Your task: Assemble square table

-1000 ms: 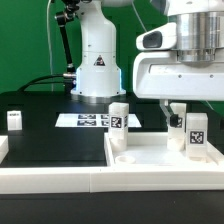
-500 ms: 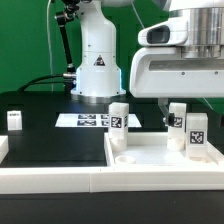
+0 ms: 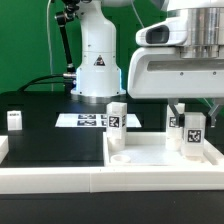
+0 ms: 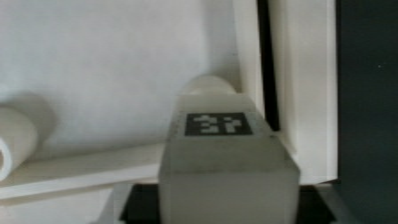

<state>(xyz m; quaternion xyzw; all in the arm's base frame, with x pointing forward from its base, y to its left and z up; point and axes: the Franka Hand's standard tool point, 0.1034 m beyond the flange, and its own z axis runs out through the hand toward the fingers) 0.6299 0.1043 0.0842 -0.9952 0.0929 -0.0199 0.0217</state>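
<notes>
Since the earlier frame the end effector has drawn its fingers in around a tagged leg standing on the tabletop; we cannot tell whether they pinch it. A second leg stands on the tabletop's opposite side.

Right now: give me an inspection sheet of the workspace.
Surface: black table surface, with a white rail along its near edge and the marker board lying flat at the back.
Job's things: table top lies rim up on the exterior view's right. The corner leg stands upright at its far-left corner. The right leg stands upright at the gripper. The lone leg lies on the black surface at the exterior view's far left.
Clutter: nothing seen.
Grippers: gripper is low over the right leg; cannot tell whether it clamps.
Cables: black cables beside the robot base.
Surroundings: green backdrop.
</notes>
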